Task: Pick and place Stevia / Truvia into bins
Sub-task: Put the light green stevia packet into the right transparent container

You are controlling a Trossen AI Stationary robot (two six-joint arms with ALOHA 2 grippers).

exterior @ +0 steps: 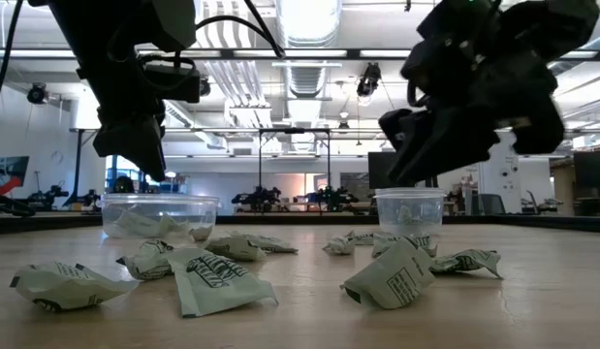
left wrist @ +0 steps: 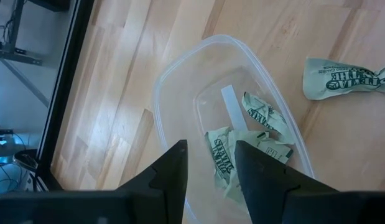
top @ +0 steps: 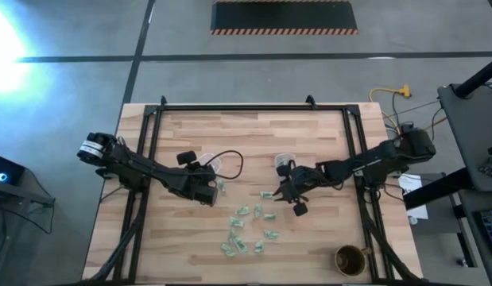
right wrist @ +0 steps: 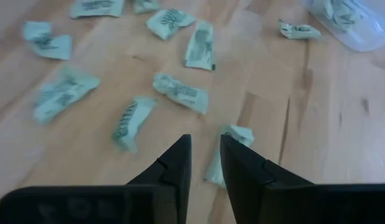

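Several green-and-white Stevia packets (top: 247, 229) lie loose on the wooden table, near its middle. My left gripper (left wrist: 211, 149) hangs open over the left clear bin (left wrist: 180, 68), which has a few packets (left wrist: 260, 115) in it. My right gripper (right wrist: 206, 143) hovers low over the loose packets, fingers a narrow gap apart with nothing between them. One packet (right wrist: 234, 134) lies just past its fingertips. The right clear bin (top: 285, 161) stands beyond that gripper and also has packets in it (exterior: 409, 208).
A round brown cup (top: 349, 258) stands near the table's near right corner. One packet (left wrist: 347, 78) lies on the table beside the left bin. Dark frame rails (top: 150, 135) run along the table's left, right and far sides.
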